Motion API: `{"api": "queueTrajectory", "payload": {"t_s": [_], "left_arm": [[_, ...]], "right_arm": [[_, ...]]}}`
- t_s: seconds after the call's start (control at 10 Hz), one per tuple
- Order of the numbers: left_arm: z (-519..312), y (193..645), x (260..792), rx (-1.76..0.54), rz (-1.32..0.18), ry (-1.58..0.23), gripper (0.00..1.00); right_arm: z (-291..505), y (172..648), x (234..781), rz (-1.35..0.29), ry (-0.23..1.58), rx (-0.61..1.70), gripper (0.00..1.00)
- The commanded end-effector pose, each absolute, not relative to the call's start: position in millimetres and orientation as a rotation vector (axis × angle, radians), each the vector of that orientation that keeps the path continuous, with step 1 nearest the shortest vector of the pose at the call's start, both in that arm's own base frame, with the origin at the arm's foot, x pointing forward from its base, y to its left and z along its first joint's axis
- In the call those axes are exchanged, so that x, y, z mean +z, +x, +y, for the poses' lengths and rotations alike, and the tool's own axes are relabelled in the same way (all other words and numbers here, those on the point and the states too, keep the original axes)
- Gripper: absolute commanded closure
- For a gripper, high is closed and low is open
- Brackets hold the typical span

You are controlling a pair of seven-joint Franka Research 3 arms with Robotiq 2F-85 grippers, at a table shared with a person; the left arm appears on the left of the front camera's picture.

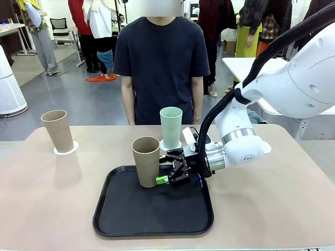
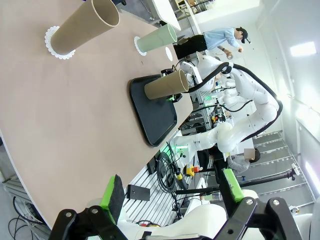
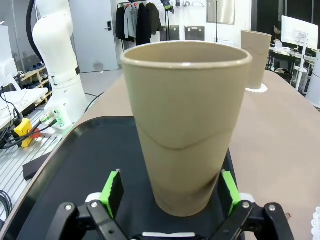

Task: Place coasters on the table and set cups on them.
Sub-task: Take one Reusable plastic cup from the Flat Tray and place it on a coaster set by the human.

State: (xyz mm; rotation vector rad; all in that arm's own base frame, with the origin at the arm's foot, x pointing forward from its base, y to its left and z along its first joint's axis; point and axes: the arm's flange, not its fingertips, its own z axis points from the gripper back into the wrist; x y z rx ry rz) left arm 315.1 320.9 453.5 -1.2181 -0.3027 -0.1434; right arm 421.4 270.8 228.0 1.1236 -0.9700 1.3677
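Observation:
Three cups stand on the beige table (image 1: 272,204). A tan cup (image 1: 57,130) sits on a white lacy coaster (image 1: 66,149) at the far left. The mint green cup (image 1: 170,127) sits on another coaster (image 1: 170,145) behind the tray. A second tan cup (image 1: 146,161) stands upright in the black tray (image 1: 154,209). My right gripper (image 1: 161,171) is open around this cup's lower part. In the right wrist view the cup (image 3: 185,120) stands between the green pads (image 3: 112,192), with a small gap on each side. My left gripper (image 2: 172,190) hangs open and empty, high above the table.
A person in a dark T-shirt (image 1: 161,63) stands at the far edge, arms down. The right arm (image 1: 246,141) reaches in low over the tray's right rim. The left arm's white base (image 3: 64,114) stands beyond the tray in the right wrist view.

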Motion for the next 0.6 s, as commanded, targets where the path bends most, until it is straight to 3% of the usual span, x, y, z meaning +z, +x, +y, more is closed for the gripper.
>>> {"api": "queueTrajectory", "payload": {"t_s": [0.0,0.5], "left_arm": [[321.8,313.0,455.7,-0.145,-0.305,-1.224,0.0],[321.8,313.0,455.7,-0.145,-0.305,-1.224,0.0]], "right_arm": [[270.4,430.3,222.2,-0.982,1.135,1.369,0.0],[277.5,436.3,222.6,-0.997,1.148,1.359,0.0]]}}
